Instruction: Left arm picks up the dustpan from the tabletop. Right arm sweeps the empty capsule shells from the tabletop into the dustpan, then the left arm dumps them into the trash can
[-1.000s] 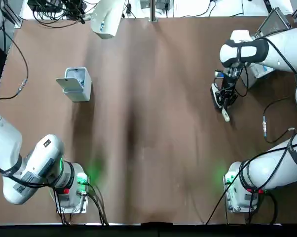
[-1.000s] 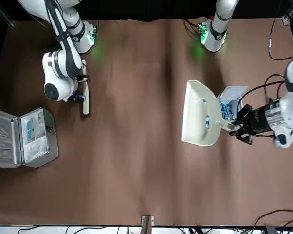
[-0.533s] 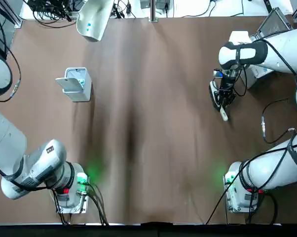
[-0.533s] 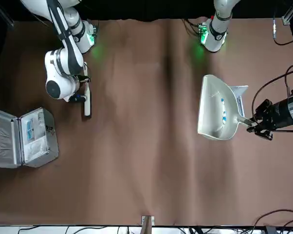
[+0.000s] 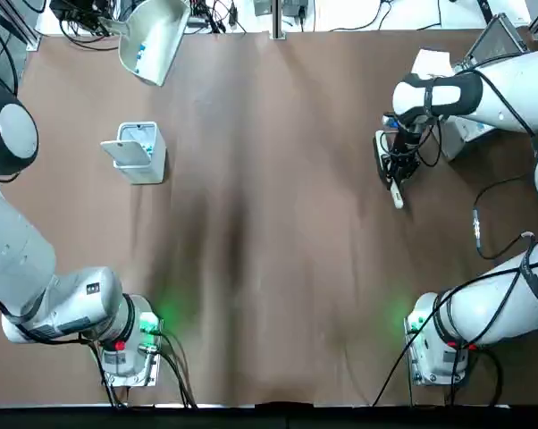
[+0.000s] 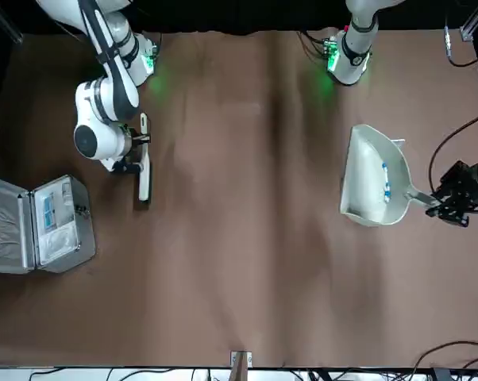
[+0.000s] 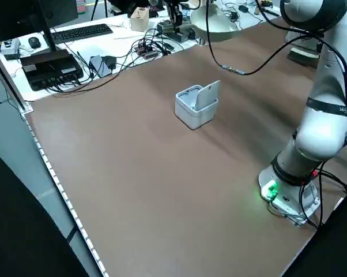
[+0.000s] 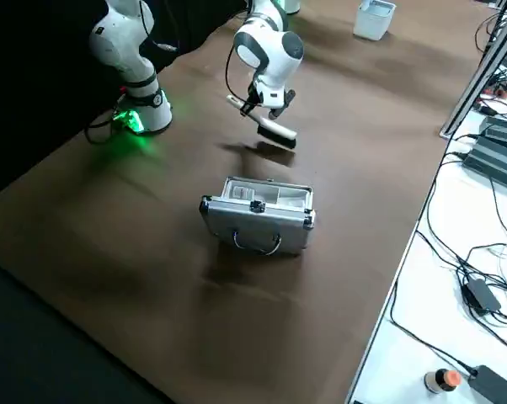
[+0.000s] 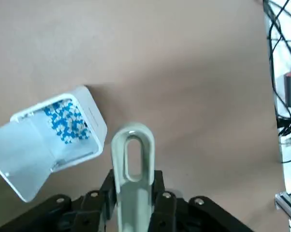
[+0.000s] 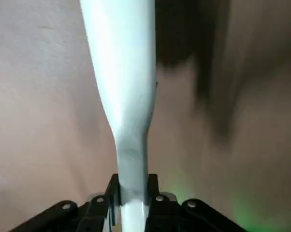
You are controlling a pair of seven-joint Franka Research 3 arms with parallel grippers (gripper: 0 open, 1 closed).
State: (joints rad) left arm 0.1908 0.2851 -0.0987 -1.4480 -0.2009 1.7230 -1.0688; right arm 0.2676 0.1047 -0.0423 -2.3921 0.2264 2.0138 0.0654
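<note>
1. Dustpan [image 6: 370, 182] and left gripper [image 9: 134, 186] are farther toward the robot's left than in the earlier frames; the right gripper [image 10: 133, 188] and its white brush [image 6: 144, 175] are shifted slightly the same way.
2. The left gripper's jaws are clenched on the dustpan's handle, holding it raised near the tabletop [image 5: 287, 268]'s far edge, with blue-white capsule shells [image 6: 387, 182] in its scoop.
3. The trash can [image 5: 146, 163] stands upright on the tabletop, lid open, more blue-white shells [image 9: 67, 121] inside.
4. The right gripper grasps the brush above the tabletop, near the open silver case [image 6: 64, 226].
</note>
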